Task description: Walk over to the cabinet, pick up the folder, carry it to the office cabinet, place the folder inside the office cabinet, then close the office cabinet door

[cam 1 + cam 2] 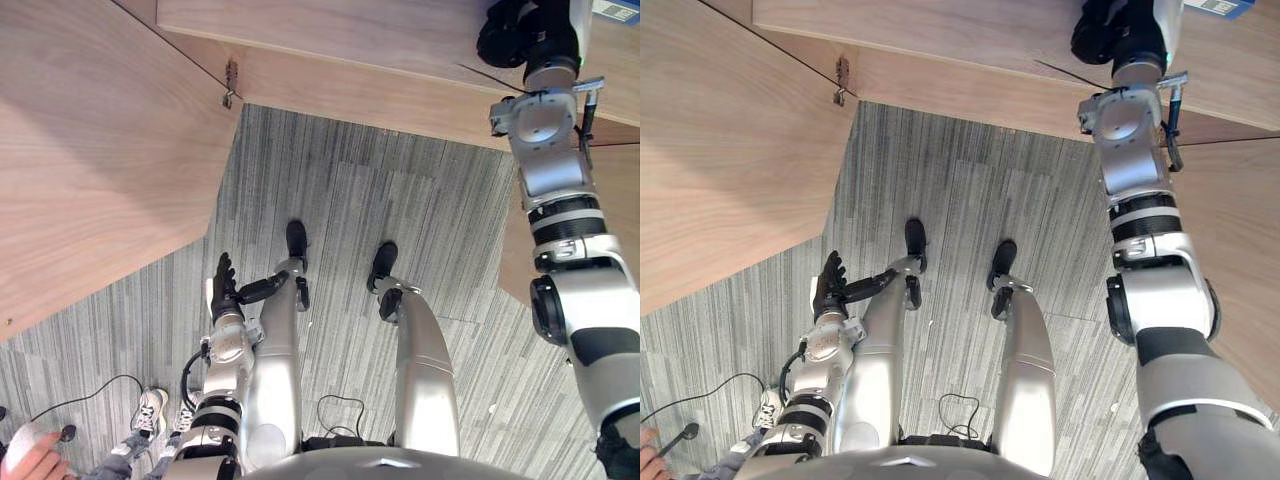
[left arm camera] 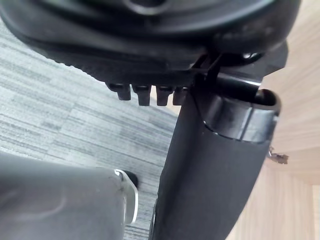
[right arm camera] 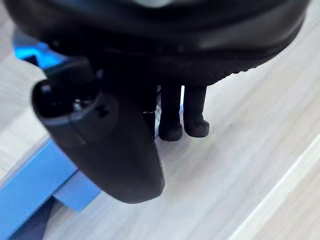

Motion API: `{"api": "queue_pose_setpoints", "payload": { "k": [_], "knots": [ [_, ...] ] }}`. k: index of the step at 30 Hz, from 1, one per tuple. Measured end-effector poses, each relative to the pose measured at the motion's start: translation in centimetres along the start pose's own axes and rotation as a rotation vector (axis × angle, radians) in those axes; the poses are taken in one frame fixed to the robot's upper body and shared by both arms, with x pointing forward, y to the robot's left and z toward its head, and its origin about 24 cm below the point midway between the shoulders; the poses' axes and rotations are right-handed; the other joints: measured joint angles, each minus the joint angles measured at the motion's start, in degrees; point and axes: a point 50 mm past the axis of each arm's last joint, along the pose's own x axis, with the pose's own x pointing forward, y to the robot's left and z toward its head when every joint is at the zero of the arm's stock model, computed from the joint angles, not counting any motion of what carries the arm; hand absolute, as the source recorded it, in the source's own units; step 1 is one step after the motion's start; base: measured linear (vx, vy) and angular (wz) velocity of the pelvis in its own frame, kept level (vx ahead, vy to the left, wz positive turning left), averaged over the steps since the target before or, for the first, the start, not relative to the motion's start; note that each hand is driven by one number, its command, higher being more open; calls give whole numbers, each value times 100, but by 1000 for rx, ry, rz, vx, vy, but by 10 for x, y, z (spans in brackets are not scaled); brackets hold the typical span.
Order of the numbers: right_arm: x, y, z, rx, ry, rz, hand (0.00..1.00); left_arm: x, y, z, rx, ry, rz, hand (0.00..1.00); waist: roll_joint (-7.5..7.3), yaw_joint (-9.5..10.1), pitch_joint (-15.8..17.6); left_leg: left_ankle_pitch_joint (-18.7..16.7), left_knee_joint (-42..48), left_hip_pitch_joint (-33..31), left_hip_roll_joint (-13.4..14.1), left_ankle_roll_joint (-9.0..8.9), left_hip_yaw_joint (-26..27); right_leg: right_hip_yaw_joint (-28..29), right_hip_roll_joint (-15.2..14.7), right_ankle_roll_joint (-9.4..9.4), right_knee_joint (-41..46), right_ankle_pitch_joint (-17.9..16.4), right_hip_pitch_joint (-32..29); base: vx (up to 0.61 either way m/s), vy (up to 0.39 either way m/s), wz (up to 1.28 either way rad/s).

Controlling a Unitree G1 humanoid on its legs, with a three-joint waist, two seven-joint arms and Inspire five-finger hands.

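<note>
Right hand [image 3: 175,55] closed and empty at the cabinet [image 3: 240,150] top, fingers [image 3: 195,120] curled, reaches toward the folder [image 3: 30,185] lying just beside the thumb, left hand [image 1: 222,290] slack low; likely leaves pickup, carry, placing and door-closing to do.

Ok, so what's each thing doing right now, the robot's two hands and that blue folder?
Flat blue folder: lying on the light wooden cabinet top, not lifted.
Right hand: closed, fingers curled, thumb over the folder's edge, not gripping.
Left hand: open, hanging low, holding nothing.
</note>
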Motion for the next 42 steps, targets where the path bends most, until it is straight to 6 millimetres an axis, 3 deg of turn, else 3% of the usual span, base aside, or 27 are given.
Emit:
{"api": "queue_pose_setpoints", "payload": {
  "k": [12,25,34,42],
  "knots": [
    [6,-4,4,269,79,-5,0,-1,-5,2,-26,-7,-11,100,105,-34,0,21,2,1,-9,16,14,-1,-8,14,6,11,3,0,0,0],
    [-2,-3,22,408,-9,1,0,-3,-9,1,-34,3,-37,100,153,-102,0,22,39,160,8,16,39,45,3,15,58,13,133,-1,-2,-1],
    [-30,14,0,487,-11,88,0,-2,-7,-5,-25,40,-47,100,166,-83,-7,7,63,323,17,28,52,49,10,14,58,13,313,-16,-4,-1],
    [-37,17,-15,543,43,101,0,0,1,-9,-30,64,-24,100,166,-46,-7,7,101,321,39,28,50,51,31,12,73,16,320,-15,-5,0]
  ]
}}
